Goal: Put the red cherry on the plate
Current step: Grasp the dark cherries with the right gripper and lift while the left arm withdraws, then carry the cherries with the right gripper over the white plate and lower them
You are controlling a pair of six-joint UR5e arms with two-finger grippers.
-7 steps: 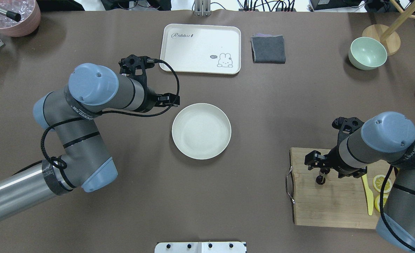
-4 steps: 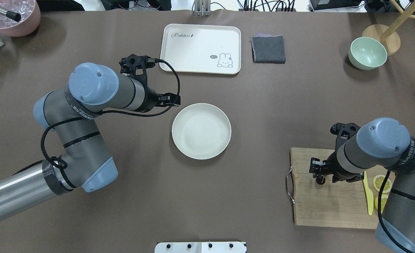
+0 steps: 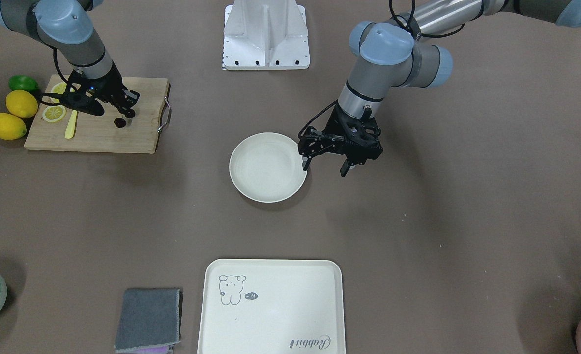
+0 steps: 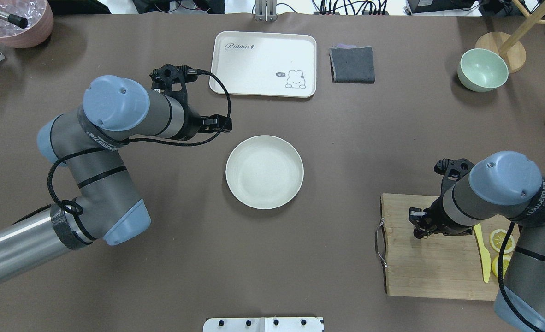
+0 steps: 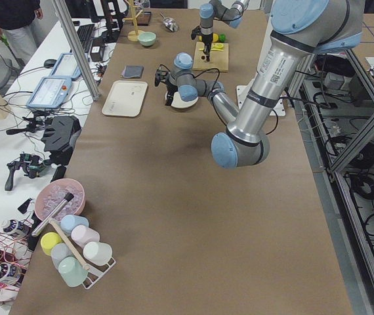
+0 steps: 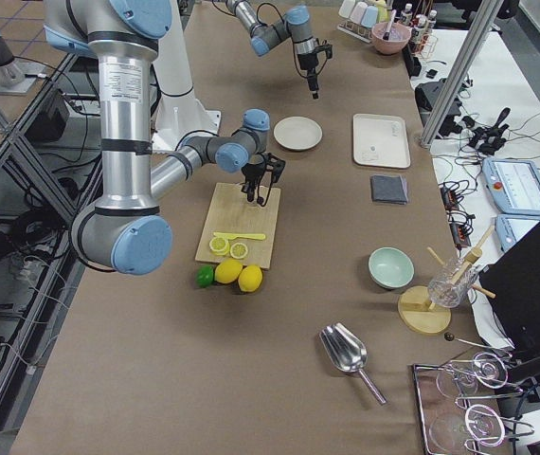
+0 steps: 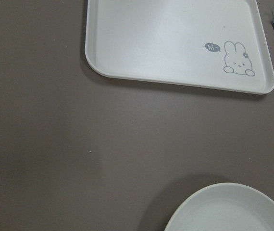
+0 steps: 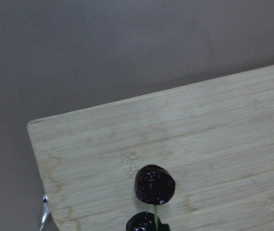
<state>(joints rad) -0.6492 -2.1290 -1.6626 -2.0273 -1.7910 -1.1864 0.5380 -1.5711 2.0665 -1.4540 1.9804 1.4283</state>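
Red cherry (image 8: 155, 184): a pair of tiny, dark, glossy fruits joined by a thin green stem. It lies on the cutting board (image 3: 99, 135), toward the handle end. It looks not yet lifted, though the right pincer now grips its stem.

Handling, my guess: next to weightless, round and slick-skinned, so it may roll or squirt out of a hard pinch. The stem is flimsy, and whichever fruit isn't held will dangle. The best hold looks like a soft squeeze across one fruit, or on the stem where the two join.

Right pincer (image 3: 126, 114) hangs directly over the pair, tips pointing down at the board. Its jaws are closed on the stem.

Plate (image 3: 266, 167): bare, in the middle of the desk (image 3: 418, 221), well apart from the board.

Left pincer (image 3: 324, 166) hovers just beside the plate's rim, fingers spread, holding nothing.
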